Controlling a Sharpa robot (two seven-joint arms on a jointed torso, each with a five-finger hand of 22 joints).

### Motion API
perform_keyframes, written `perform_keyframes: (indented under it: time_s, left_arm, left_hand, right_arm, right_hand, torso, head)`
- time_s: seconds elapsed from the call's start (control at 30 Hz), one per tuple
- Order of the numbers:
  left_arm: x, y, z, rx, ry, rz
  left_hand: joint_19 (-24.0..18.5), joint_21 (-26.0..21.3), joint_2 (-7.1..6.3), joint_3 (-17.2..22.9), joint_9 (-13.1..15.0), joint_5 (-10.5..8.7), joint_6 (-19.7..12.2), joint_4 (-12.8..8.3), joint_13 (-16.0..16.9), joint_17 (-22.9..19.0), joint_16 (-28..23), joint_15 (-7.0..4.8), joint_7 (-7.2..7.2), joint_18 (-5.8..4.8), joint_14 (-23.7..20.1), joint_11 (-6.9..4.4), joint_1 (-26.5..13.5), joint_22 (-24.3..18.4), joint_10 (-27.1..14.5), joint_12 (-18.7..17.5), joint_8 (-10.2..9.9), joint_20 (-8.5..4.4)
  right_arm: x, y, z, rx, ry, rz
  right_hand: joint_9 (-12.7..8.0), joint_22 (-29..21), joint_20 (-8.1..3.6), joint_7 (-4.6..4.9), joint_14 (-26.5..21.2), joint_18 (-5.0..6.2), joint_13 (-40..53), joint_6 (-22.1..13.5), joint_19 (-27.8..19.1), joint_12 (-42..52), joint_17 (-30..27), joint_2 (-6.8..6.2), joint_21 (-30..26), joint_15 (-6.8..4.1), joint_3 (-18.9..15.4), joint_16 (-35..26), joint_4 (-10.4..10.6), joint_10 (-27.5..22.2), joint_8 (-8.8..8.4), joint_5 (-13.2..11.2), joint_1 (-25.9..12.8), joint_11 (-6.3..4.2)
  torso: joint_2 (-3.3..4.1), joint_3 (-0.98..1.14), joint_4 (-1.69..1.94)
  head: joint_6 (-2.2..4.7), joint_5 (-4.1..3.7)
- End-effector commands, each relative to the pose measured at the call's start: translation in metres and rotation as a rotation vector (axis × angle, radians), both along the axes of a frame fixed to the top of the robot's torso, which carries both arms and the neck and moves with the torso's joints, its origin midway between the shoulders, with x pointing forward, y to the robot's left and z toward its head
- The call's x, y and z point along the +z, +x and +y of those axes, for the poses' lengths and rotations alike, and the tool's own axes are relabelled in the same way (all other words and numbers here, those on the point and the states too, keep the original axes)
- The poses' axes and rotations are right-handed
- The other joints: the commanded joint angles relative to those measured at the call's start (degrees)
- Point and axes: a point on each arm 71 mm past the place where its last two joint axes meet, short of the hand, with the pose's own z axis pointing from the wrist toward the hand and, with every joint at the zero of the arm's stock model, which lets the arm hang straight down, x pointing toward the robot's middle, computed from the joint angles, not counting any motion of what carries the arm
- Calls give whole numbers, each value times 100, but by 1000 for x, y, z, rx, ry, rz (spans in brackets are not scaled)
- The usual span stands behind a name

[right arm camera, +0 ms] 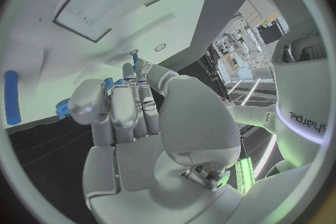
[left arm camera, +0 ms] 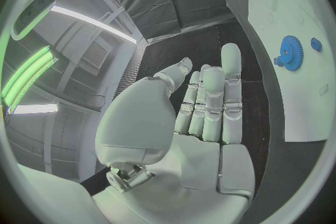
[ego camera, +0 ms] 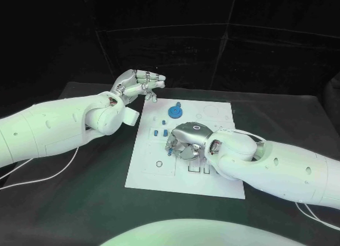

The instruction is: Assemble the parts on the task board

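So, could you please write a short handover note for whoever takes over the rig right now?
Left hand: raised beyond the task board's far left corner, fingers curled, holding nothing.
Right hand: down over the board's middle, fingers around small blue parts; whether it grips one is unclear.
Blue gear sits on the far part of the board; two blue pegs near the middle.
Done: cannot tell. Left: assembly seems unfinished; loose parts remain.

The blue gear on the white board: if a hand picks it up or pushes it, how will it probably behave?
The blue gear looks like rigid plastic, so probably stiff and light. It lies flat on the task board, so a push would likely slide it, not roll it. Its toothed rim should offer fingers some grip.
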Motion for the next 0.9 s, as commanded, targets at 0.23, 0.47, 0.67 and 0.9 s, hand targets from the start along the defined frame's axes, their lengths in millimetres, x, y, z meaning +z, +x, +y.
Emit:
perform_keyframes:
  time_s: [0.23,0.47,0.67,0.9]
  left_arm:
    - [1,0,-1,-14,-10,-4]
    - [1,0,-1,-15,-10,-2]
    - [1,0,-1,-14,-10,-2]
    - [1,0,-1,-14,-10,-2]
  left_hand:
    - [-32,-39,5,-20,-10,-5,-11,-19,9,-11,-33,0,42,74,-39,-7,54,-11,-39,32,24,10]
    - [-32,-39,5,-20,-10,-5,-11,-19,9,-11,-33,0,42,74,-39,-7,54,-11,-39,32,24,10]
    - [-32,-39,5,-20,-10,-5,-11,-19,9,-11,-33,0,42,74,-39,-7,54,-11,-39,32,24,10]
    - [-32,-39,5,-20,-10,-5,-11,-19,9,-11,-33,0,42,74,-39,-7,54,-11,-39,32,24,10]
  right_arm:
    - [-3,-1,3,17,-23,-15]
    - [-5,-1,4,19,-48,-10]
    - [-10,-4,4,30,-84,-9]
    - [-13,-6,6,39,-92,-16]
  right_hand:
    - [7,7,-2,35,191,-54,4,9,9,-35,8,19,37,-40,37,30,1,8,-18,21,-41,0]
    - [7,1,-2,36,190,-53,4,8,7,-37,-2,15,35,-39,36,24,1,7,-20,19,-46,2]
    - [6,-6,0,38,189,-52,4,7,2,-41,-4,4,32,-37,32,25,0,4,-24,13,-58,4]
    - [2,-21,4,41,182,-49,3,-11,-10,-58,-19,-29,25,-32,21,18,-9,-14,-40,7,-83,10]
  torso:
    - [0,-2,0]
    - [-3,-3,3]
    - [-4,-3,-1]
    - [0,-5,2]
  head:
    - [-30,-2]
    - [-37,4]
    - [-46,9]
    - [-47,8]
